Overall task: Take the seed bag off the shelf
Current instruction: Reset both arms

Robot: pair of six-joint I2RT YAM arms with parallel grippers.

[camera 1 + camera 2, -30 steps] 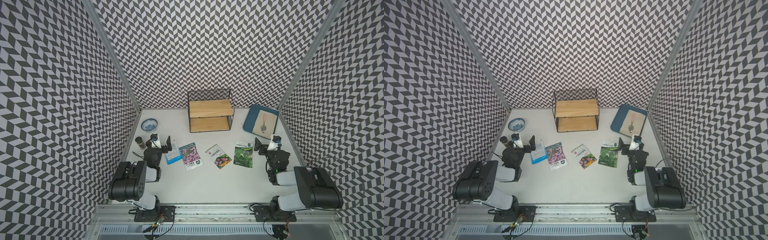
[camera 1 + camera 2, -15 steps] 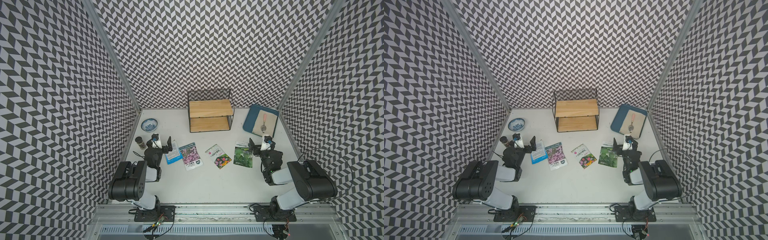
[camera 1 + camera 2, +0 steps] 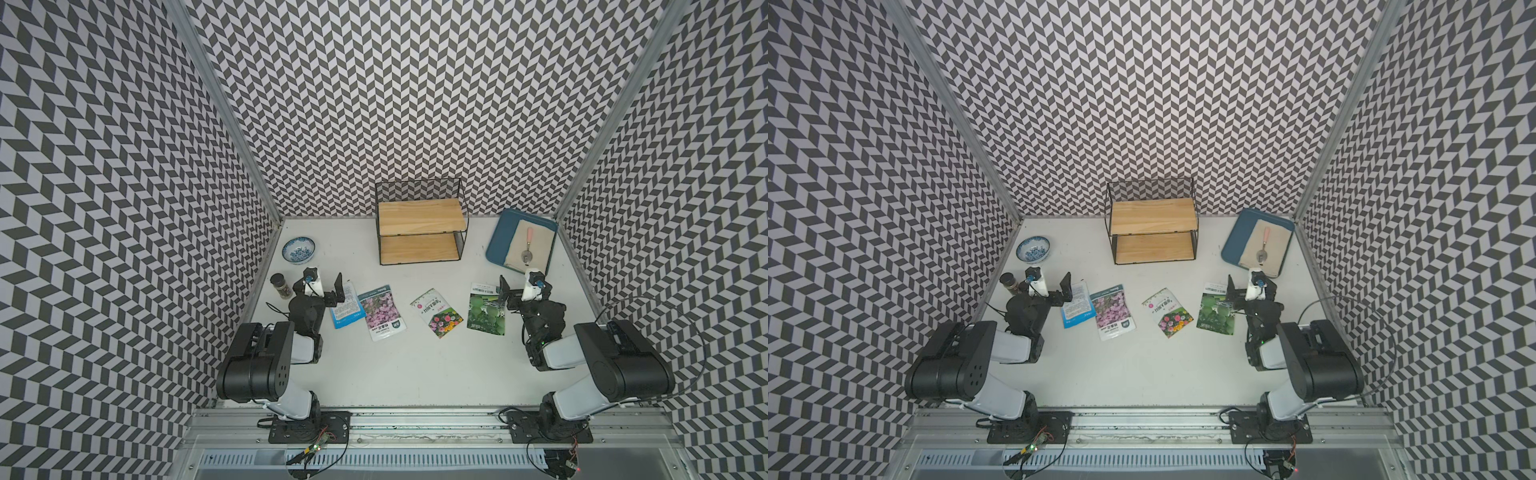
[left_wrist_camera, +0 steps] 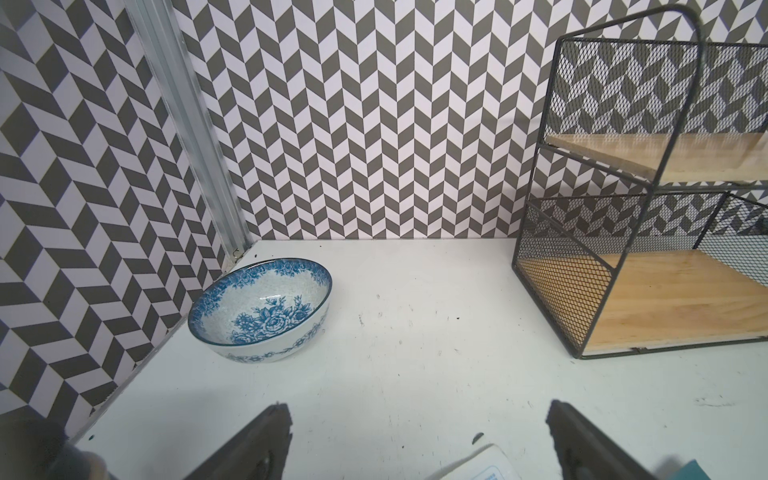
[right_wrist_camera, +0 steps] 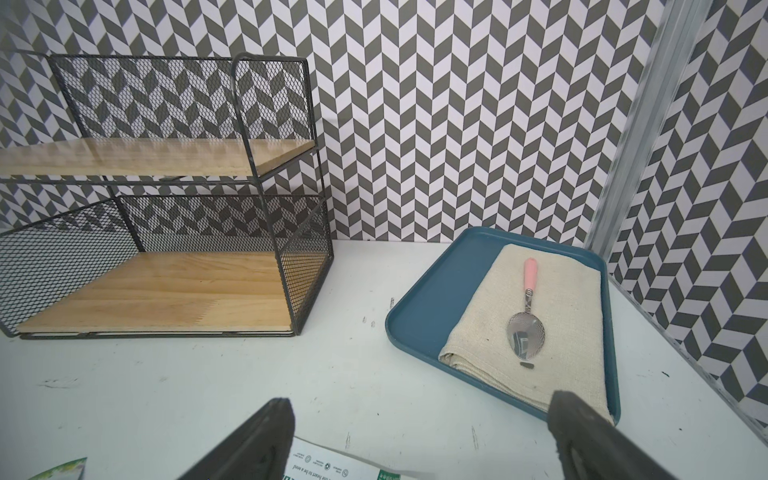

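Right tool (image 3: pixel 523 291) has swung inward since a second ago. We find its jaws wide apart and empty, with the inner finger above a corner of the green seed bag (image 3: pixel 485 309). That bag lies flat on the surface (image 3: pixel 395 365), off the shelf (image 3: pixel 419 216). Left tool (image 3: pixel 320 289) is unchanged, jaws equally wide, holding nothing. The shelf stands ahead, between both tools, both boards bare. Blue tray (image 3: pixel 498 245) sits just ahead of the right tool. Three more seed bags (image 3: pixel 382 313) lie between the tools. Bowl (image 3: pixel 299 250) sits ahead of the left tool.
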